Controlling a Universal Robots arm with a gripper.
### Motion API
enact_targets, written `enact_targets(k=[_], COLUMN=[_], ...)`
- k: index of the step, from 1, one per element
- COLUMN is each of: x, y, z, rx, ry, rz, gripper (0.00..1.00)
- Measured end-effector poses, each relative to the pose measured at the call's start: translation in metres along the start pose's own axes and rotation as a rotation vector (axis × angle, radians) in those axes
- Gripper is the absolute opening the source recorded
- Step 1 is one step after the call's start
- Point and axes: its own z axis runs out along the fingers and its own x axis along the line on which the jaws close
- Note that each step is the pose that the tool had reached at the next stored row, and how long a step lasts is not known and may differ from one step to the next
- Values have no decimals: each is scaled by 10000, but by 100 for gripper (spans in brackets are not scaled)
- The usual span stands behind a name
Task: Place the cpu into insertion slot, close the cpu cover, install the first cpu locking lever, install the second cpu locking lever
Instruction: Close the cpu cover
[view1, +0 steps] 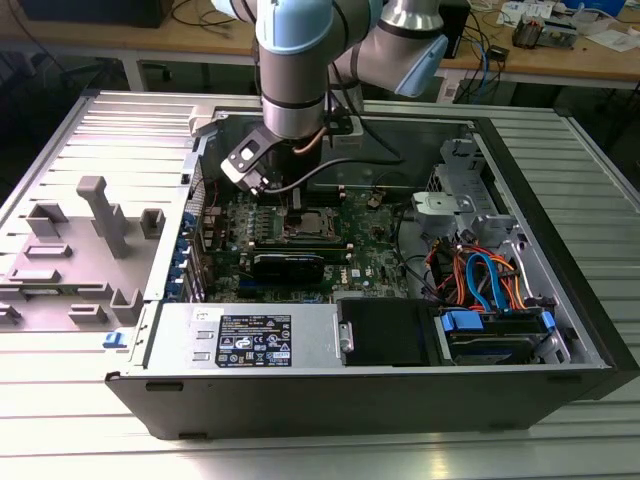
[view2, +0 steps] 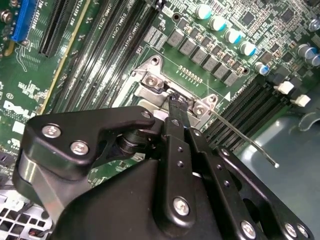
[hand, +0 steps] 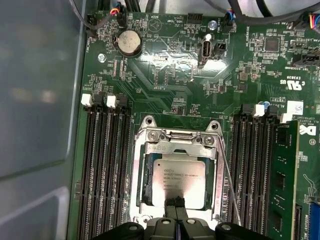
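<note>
**Pincer shut, tips at cpu socket**

Pincer (hand: 175, 204) jaws are pressed together, nothing between them. Black matte tips sit over the edge of the cpu (hand: 181, 180); can't tell if they touch. Arm (view1: 295, 60) hangs straight down into the open case (view1: 400, 390), wrist vertical.

Cpu is flat, square with a brushed silver top, seated in the slot (hand: 146, 181). Cover (hand: 137, 170), a dull grey metal frame, lies down around it, cpu showing through the window. Thin wire lever (hand: 226, 175) slants out beside the cover, over the black memory strips (hand: 252, 170). Glossy green board (hand: 165, 75).
</note>
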Motion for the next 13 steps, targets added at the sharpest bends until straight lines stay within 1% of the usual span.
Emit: enact_targets(k=[2,4,5,6,7,11,12,13], x=[0,1,2,3,3,-12,-14,-14], y=[-3,-2,-1,-1,0,173,197,197], z=[-3,-37,-82,-98,-98,-84,-82,-82], rx=[-5,-22,-38,-46,-50,-49,-49,-49], ry=[-1,0,-1,-2,0,-2,-1,-2], rz=[2,-1,0,-1,-1,0,-1,0], gripper=[11,11,11,11,11,11,11,11])
